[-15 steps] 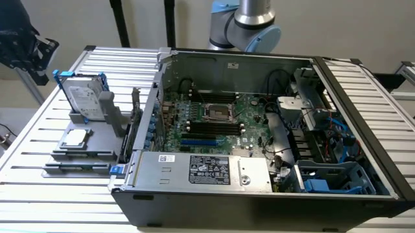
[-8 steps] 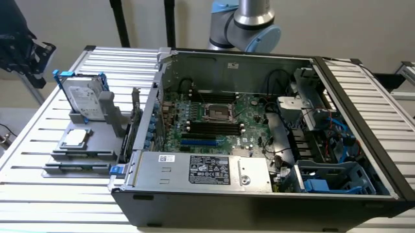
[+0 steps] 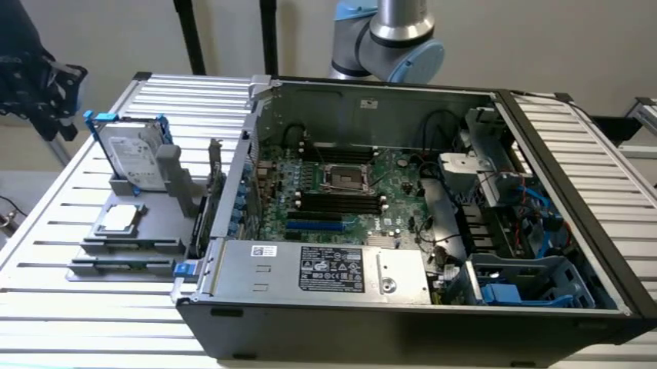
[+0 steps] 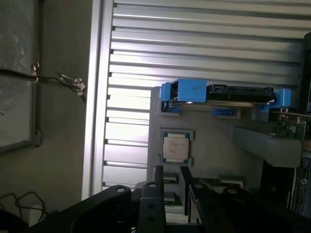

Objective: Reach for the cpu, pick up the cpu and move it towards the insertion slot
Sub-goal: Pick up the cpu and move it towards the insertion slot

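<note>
One small flat square cpu (image 4: 177,147) with a silver-grey metal top lies flat in a shallow recess of a light grey plastic holder (image 4: 214,145). Nothing touches it. The holder sits on the slatted metal counter (image 3: 61,307), just beside the one open black computer case (image 3: 411,323), on the exterior view's left of it.

One large silver hard drive in a blue frame (image 3: 134,157) stands on edge in the same holder, near the cpu but apart from it. A single green circuit card (image 4: 291,128) stands beside the holder's raised grey block.

In the wrist view the black end effector (image 4: 171,171) hangs above the holder, close to the cpu. Its two fingers (image 4: 158,182) stand narrowly apart. The grey holder shows through the gap, and they grip nothing.

Inside the case, the one insertion slot (image 3: 346,178), a square socket with a shiny metal frame around a dark centre, sits on the green motherboard, well apart from the cpu. One long blue slot (image 3: 316,227) lies nearer the case's front. One grey and blue robot arm (image 3: 395,34) rises behind the case.
</note>
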Robot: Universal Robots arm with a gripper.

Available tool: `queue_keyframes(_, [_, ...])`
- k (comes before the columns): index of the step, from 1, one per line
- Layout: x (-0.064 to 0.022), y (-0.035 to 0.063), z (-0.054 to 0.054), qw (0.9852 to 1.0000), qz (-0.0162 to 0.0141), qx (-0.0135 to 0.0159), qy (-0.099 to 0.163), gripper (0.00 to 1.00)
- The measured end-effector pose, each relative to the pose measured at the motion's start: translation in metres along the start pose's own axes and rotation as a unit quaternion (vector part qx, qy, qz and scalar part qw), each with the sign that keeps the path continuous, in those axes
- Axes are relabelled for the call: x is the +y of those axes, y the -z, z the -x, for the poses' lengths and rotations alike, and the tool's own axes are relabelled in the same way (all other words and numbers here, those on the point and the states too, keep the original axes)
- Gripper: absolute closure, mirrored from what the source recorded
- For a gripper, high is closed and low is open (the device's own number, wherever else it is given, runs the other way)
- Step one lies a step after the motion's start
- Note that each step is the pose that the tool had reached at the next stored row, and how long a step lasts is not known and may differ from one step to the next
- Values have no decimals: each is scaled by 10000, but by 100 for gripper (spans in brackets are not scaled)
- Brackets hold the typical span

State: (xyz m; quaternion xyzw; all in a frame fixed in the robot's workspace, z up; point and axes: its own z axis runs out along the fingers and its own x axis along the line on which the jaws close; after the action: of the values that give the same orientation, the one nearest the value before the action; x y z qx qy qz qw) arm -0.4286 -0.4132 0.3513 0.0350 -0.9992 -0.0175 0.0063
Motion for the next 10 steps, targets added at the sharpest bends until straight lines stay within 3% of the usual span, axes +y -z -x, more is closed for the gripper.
queue_keyframes(4, [-1, -16, 0, 10000, -1, 2, 67, 58])
queue_keyframes(5, [-1, -23, 0, 10000, -1, 2, 79, 47])
queue_keyframes(6, [-1, -31, 0, 10000, 0, 2, 89, 47])
queue_keyframes(10, [-3, -91, 1, 9999, -1, 3, 114, 29])
